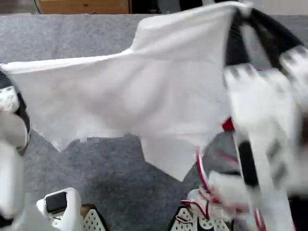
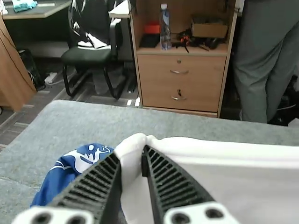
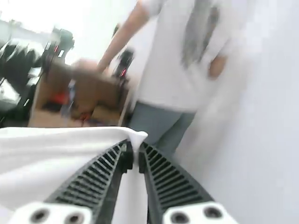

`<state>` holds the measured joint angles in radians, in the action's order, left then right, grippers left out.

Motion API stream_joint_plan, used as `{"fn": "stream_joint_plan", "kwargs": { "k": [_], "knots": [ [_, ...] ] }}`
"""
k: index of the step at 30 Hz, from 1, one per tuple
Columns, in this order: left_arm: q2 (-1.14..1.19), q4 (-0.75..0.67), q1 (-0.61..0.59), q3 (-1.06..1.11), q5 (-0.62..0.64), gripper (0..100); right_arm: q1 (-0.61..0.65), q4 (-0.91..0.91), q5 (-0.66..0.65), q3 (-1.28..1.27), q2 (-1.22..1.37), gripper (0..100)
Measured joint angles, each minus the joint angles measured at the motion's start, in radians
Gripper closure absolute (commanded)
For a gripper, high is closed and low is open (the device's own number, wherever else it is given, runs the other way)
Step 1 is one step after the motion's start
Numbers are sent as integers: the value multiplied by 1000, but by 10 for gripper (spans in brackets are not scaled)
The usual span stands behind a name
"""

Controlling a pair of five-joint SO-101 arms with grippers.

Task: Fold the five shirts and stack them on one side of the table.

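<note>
White shirt (image 1: 139, 91) held spread, left fingers (image 2: 99, 181) and right fingers (image 3: 168, 181) clamped on its edges

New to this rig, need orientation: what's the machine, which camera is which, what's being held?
Two small robot arms sit side by side at a grey table. One picture looks down from a fixed camera. The other two come from a camera on each arm's wrist, looking along its pincer. The left pincer and the right pincer are each shut on an edge of a white shirt, holding it spread above the table. A blue shirt lies bunched on the table.
</note>
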<state>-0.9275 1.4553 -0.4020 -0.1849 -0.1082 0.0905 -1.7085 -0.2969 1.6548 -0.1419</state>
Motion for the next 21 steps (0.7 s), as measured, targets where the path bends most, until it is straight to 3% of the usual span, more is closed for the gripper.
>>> {"fn": "stream_joint_plan", "kwargs": {
  "k": [6, 11, 16, 21],
  "knots": [
    [6, 198, 0, -311, 0, 972, -20, 126, 52, -12, -173, 985],
    [6, 279, 0, -399, 0, 971, -20, 247, 58, -219, -284, 985],
    [6, 245, 0, -209, 0, 971, -18, 358, 58, -535, -316, 985],
    [9, -21, 0, 187, 0, 971, 55, 450, 57, -922, -304, 985]
  ]
}}
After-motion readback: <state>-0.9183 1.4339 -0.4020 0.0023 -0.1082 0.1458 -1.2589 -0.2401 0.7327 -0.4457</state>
